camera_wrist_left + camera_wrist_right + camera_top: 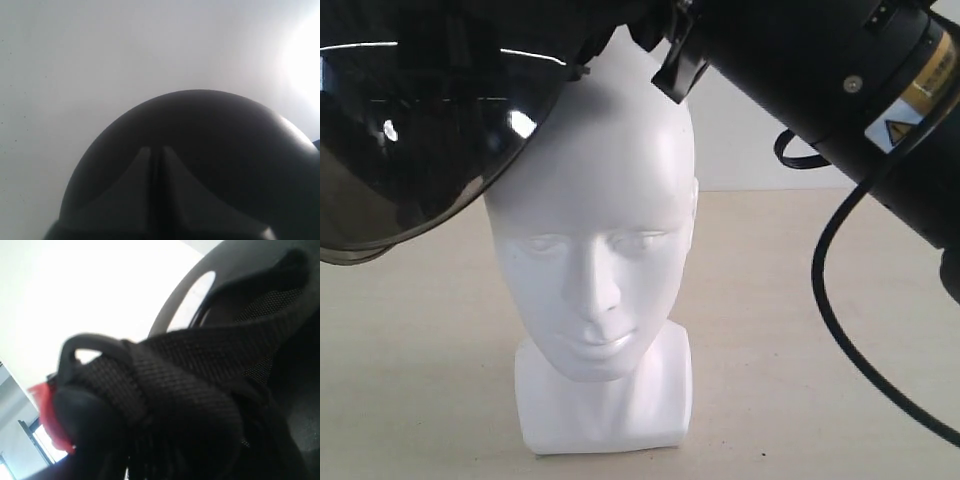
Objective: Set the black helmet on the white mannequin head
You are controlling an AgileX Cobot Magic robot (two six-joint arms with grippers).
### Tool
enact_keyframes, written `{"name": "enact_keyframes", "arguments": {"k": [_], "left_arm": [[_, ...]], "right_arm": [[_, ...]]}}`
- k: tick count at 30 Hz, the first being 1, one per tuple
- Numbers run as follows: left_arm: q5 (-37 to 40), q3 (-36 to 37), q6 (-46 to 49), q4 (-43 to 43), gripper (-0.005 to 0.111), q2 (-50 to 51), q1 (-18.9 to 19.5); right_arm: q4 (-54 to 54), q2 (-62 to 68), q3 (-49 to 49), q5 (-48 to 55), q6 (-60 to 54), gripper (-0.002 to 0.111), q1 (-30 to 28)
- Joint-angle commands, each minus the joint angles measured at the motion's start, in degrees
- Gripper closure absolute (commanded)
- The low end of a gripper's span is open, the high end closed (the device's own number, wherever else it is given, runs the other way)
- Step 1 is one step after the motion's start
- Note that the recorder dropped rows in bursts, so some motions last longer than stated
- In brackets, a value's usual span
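black helmet (430, 60), visor (400, 190) seemingly camera-facing, over mannequin head (600, 230)

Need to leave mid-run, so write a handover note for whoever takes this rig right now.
Left gripper: jaws together, close against the black helmet; what it pinches is hidden.
Right gripper: lost behind the chin strap, state unreadable.
Black helmet: in the air, tilted, beside and above the white mannequin head, which stands upright on the table.
Done: helmet raised to head height.
Left: centre it, lower it over the crown, release.
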Motion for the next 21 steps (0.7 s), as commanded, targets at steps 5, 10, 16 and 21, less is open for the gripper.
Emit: {"name": "enact_keyframes", "arguments": {"k": [5, 10, 16, 21], "left_arm": [[-0.86, 0.05, -0.05, 3.7, 0.103, 0.86, -0.02], [-1.12, 0.05, 0.21, 3.7, 0.103, 0.86, -0.02], [-1.12, 0.05, 0.36, 3.7, 0.103, 1.14, -0.02], [-1.82, 0.05, 1.28, 3.7, 0.103, 2.34, -0.02]], "right_arm": [[4.07, -2.37, 0.18, -2.33, -7.59, 0.108, -0.06], [4.07, -2.37, 0.18, -2.33, -8.53, 0.108, -1.61], [3.91, -2.37, 0.18, -2.33, -8.09, 0.108, -3.97], [3.91, -2.37, 0.18, -2.33, -7.52, 0.108, -6.35]]}}
